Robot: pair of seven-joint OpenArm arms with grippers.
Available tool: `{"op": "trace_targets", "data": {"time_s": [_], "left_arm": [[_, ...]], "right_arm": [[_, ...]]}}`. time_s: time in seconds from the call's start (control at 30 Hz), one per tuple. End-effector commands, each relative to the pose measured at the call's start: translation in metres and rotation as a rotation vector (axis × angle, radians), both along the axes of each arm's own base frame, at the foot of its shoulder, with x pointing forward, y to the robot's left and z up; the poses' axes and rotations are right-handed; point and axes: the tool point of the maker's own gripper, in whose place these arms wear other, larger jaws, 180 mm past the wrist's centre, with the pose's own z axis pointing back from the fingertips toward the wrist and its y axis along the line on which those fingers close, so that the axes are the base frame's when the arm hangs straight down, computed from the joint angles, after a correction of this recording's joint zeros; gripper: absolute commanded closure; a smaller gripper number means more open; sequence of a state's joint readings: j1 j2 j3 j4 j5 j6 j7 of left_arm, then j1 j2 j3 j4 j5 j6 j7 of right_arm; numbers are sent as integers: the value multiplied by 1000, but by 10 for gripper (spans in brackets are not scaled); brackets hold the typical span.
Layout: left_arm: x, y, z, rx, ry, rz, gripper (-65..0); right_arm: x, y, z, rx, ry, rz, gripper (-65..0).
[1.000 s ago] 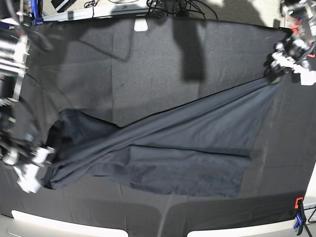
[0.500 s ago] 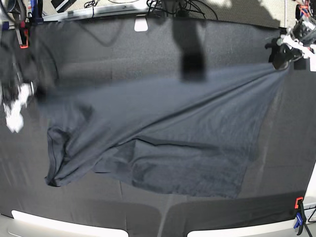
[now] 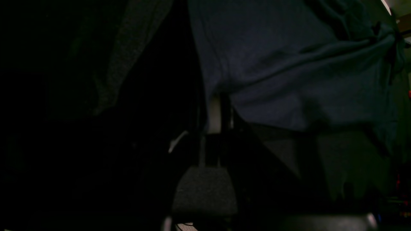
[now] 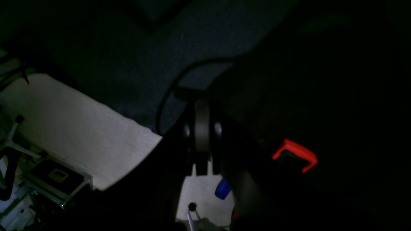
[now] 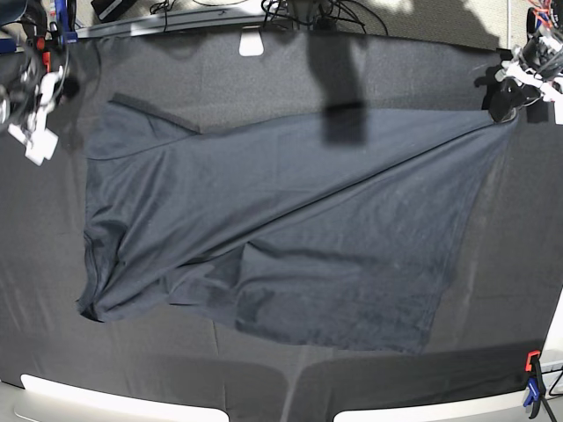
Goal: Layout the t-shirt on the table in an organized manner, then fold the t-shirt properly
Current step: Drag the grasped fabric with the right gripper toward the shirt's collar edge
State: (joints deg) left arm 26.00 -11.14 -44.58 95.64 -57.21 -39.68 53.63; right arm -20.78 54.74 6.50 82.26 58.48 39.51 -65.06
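Though dim, t-shirt [image 5: 290, 229] corner hides left pincer [image 5: 503, 107]

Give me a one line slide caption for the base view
Dark t-shirt stretched across the black table, one corner pinched by the left end effector, the right end effector at the opposite far corner.

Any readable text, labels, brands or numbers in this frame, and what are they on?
None can be read.
The t-shirt: no print or label legible in any view.
The table: a small pale tag at its far edge, blank or too small to read.
Red clamp: no marking visible.
Both wrist views are too dark for text.
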Motion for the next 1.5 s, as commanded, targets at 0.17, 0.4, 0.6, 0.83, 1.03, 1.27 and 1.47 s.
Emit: {"op": "trace_targets", "data": {"time_s": [0.17,0.4,0.6,0.83,1.03,1.27,1.47], "left_arm": [[7,5,14,9,-54,4,0],[8,5,14,9,-57,4,0],[9,5,15,9,-60,4,0],[12,5,16,10,-68,4,0],[15,7,16,31,-68,6,0],[16,8,16,36,-73,11,0],[15,8,16,36,-73,11,0]], "right_arm": [[52,32,35,232,-205,-127,0],[112,75,60,430,-416,-200,-166],[135,120,58,355,-460,-23,-167],[133,151,25,79,-423,309,-167],[114,157,-7,-66,-368,498,-167],[97,131,-20,-252,-341,726,-166],[116,150,36,-183,-581,824,-166]]}}
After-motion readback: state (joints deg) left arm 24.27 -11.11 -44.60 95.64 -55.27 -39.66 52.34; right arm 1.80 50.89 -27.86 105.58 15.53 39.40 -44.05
